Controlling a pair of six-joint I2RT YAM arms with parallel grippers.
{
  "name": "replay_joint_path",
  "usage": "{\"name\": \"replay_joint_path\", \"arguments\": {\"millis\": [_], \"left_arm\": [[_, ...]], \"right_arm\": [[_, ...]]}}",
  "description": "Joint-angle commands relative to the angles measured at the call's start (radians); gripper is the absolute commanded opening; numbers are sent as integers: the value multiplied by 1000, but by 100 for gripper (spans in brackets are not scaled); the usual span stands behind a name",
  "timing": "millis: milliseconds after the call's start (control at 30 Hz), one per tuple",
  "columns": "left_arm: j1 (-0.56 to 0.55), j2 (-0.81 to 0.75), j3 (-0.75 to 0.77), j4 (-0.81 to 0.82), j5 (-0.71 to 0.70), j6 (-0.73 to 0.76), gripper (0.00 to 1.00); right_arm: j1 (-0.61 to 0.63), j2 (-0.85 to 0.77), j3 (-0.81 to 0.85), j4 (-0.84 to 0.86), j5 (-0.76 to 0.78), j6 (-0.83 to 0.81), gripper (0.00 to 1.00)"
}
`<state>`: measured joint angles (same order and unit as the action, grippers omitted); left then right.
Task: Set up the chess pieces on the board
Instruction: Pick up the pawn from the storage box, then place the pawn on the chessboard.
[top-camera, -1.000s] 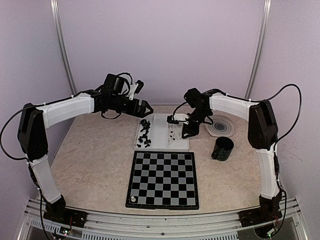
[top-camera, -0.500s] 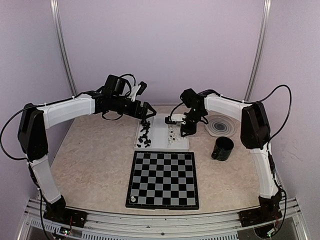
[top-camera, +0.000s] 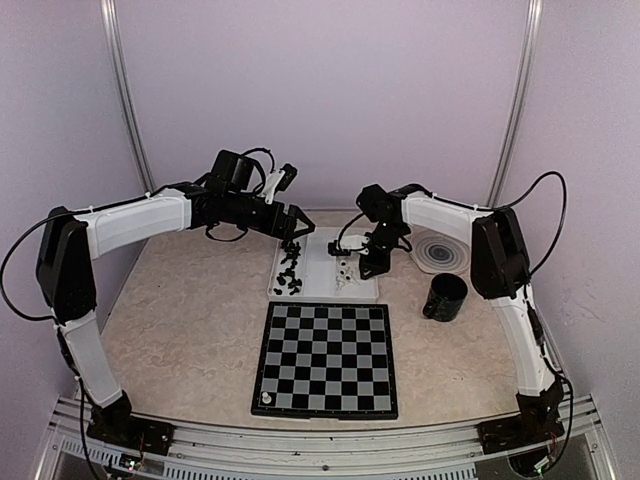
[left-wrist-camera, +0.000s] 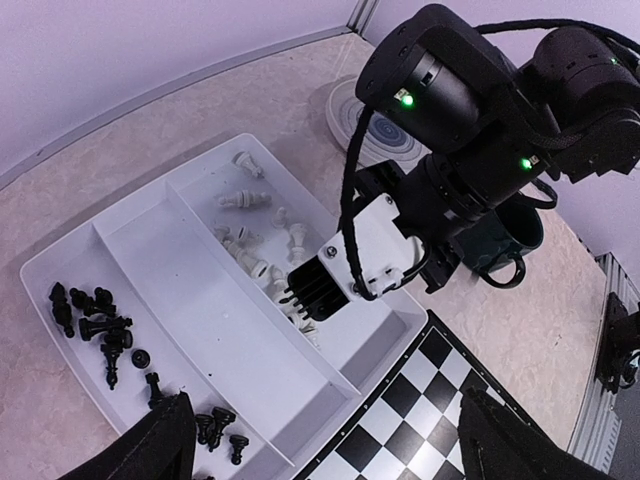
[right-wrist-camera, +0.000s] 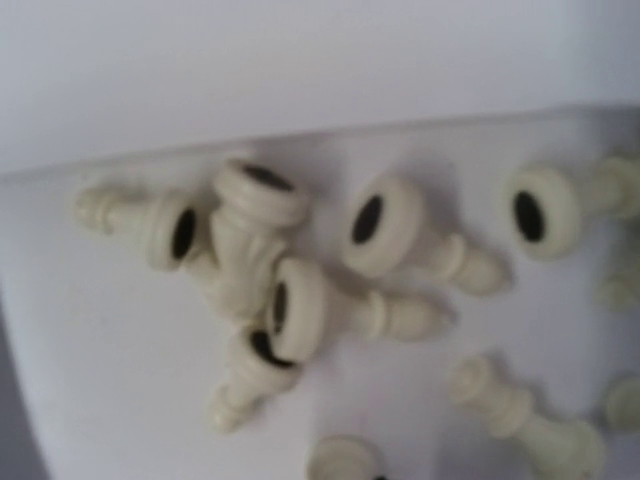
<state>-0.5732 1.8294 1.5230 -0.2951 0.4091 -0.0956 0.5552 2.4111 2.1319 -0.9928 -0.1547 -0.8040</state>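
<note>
The black chess pieces (left-wrist-camera: 95, 322) lie in the left compartment of the tray (left-wrist-camera: 210, 320) and the white chess pieces (left-wrist-camera: 245, 200) in its right. The board (top-camera: 325, 360) sits just nearer on the tabletop (top-camera: 180, 330). These pieces look light, hard and smooth (apt to roll or squirt free), so pinch one across its narrow stem. The left hand (top-camera: 296, 228) hovers above the black pile, spread wide, holding nothing. The right hand (left-wrist-camera: 308, 296) sits low among the white pieces; whether it pinches one, I cannot tell.

Pale lilac walls (top-camera: 320, 90) enclose a beige marbled table (top-camera: 180, 330), evenly lit.
</note>
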Motion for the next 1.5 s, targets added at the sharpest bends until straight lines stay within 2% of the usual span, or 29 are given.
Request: {"name": "replay_joint_path", "arguments": {"millis": [0,233,467,667,933,1067,1467], "left_arm": [[-7,-41,-4,20,5,14,89],[-7,-39,-4,20,1,16,88],[-8,-38,-4,18,0,16,88],[-8,-39,-4,24,-9,6,87],[12,-60,-13,45,-125,-36,90],[41,-78,-18,50,-262,-90,92],[79,-105,-13,47,-279,-130,93]], "right_arm": [[6,27,28,-48,-29,-23,23],[6,33,36,-47,-36,-24,14],[6,14,42,-53,-41,-25,0],[32,-101,5,-46,-37,-23,0],[196,-222,-64,-46,-52,-40,0],[351,-226,-86,-65,-70,-42,0],[610,-152,-95,-35,-86,22,0]]}}
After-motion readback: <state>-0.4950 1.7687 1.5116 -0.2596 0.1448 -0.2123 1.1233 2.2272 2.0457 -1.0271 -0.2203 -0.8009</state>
